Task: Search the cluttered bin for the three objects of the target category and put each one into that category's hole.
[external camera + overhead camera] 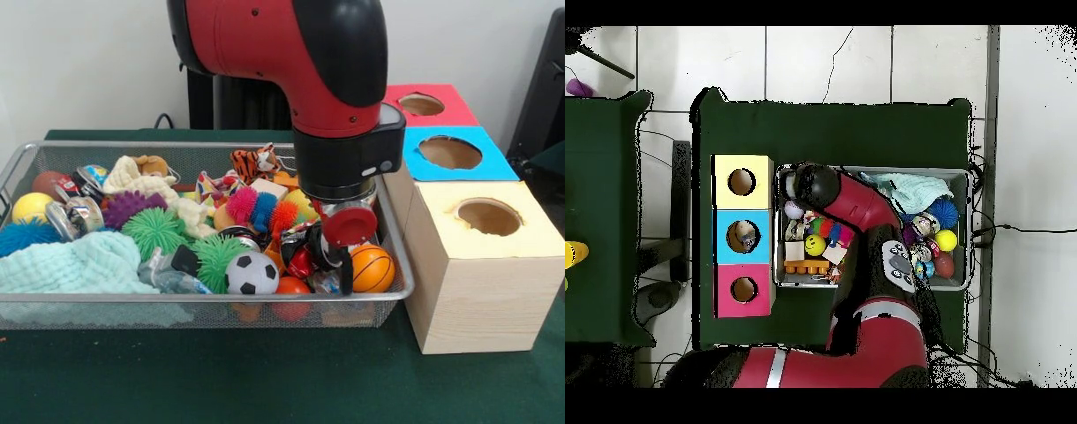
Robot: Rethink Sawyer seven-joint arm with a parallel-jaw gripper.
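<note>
Just below my claw (pixel 334 265) lies the orange rubber basketball (pixel 372 268), slightly to its side; whether the claw is closed, I cannot tell.

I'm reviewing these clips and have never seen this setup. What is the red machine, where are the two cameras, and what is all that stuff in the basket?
The red and black machine is a single robot arm. One picture is taken across the table, facing it; the other looks straight down from above. Its gripper is lowered into a wire mesh bin full of toys: a black and white soccer ball, a small orange basketball, green spiky balls and a pale green cloth. It holds nothing; whether it is closed, I cannot tell. Beside the bin stand three boxes with round holes in yellow, blue and pink tops, where sorted items go.
</note>
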